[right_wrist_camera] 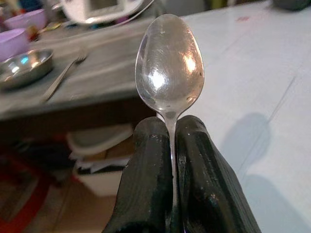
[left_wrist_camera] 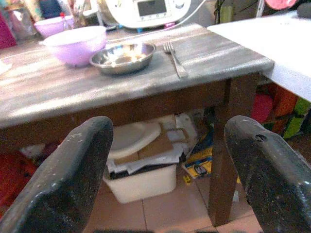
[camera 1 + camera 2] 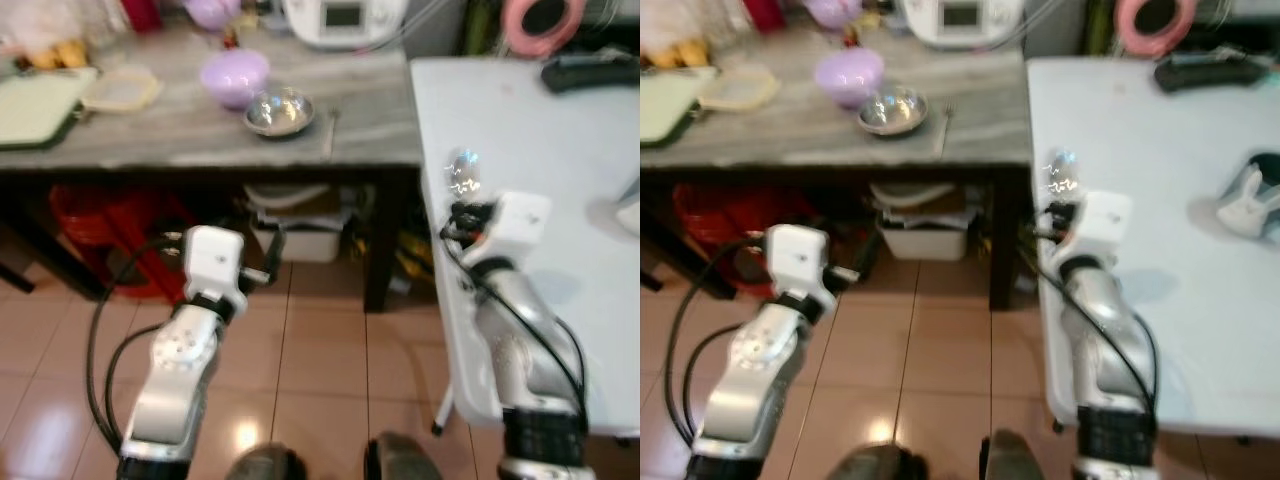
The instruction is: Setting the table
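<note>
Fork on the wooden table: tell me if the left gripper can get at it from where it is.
Probably not yet. The left gripper hangs open below the table edge, while the fork lies bare on top beside the steel bowl; raising the arm and moving it forward and right should reach.

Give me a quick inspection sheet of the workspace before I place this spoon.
Surface: white table on the robot's right, mostly bare near the arm; grey wooden table ahead.
Job's things: spoon about level in the right end effector, above the white table's left edge; steel bowl and fork side by side on the wooden table.
Clutter: purple bowl, white appliance, lidded container, green board; dark object and small white item on the white table.
Grippers: left end effector open, holding nothing, low before the wooden table.
Cables: black cables looped along the left arm.
Surroundings: tiled floor, white bin and red stool under the table.
</note>
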